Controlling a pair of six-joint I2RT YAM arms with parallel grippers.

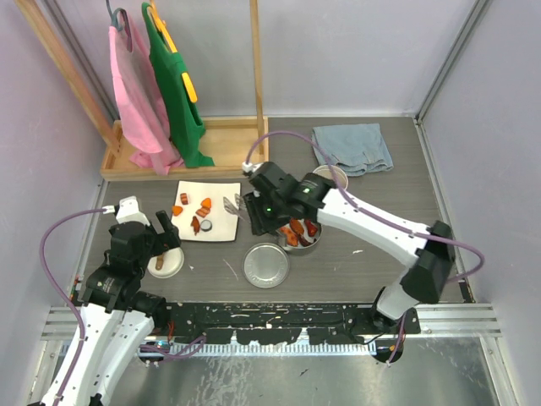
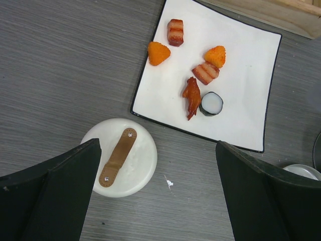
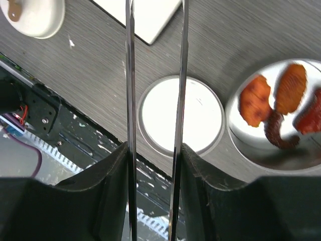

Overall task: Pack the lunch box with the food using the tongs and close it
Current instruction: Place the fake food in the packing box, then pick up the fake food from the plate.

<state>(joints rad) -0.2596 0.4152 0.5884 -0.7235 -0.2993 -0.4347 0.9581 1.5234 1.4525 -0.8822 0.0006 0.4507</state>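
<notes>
The right gripper (image 3: 154, 150) is standing part-closed on the tongs (image 3: 129, 75), one finger pressing each thin arm from outside. The arms are running out almost parallel with a gap between them. Held this way, a tighter squeeze should pinch the tips together. The tips are running off the top of the wrist view, so I cannot tell whether they are carrying anything. From above they are pointing toward the right edge of the plate (image 1: 221, 188).

Under the tongs the steel lid (image 3: 180, 115) is lying flat on the table (image 3: 241, 45), just beside the tin (image 3: 241, 145). The tin is sitting open and holding several orange, brown and red pieces. It is close to the plate, which is probably keeping each carry short.

The left gripper (image 2: 158, 145) is gaping fully and holding nothing. It is hovering over the white lid (image 2: 140, 165), which is lying handle-up near the plate's corner, likely so it can be picked up for closing. Six pieces of food (image 2: 158, 52) are lying on the plate. The tub (image 1: 331, 173) is standing beyond the right arm, near the cloth (image 1: 351, 148). Packing is looking partly done, with closing not yet begun.
</notes>
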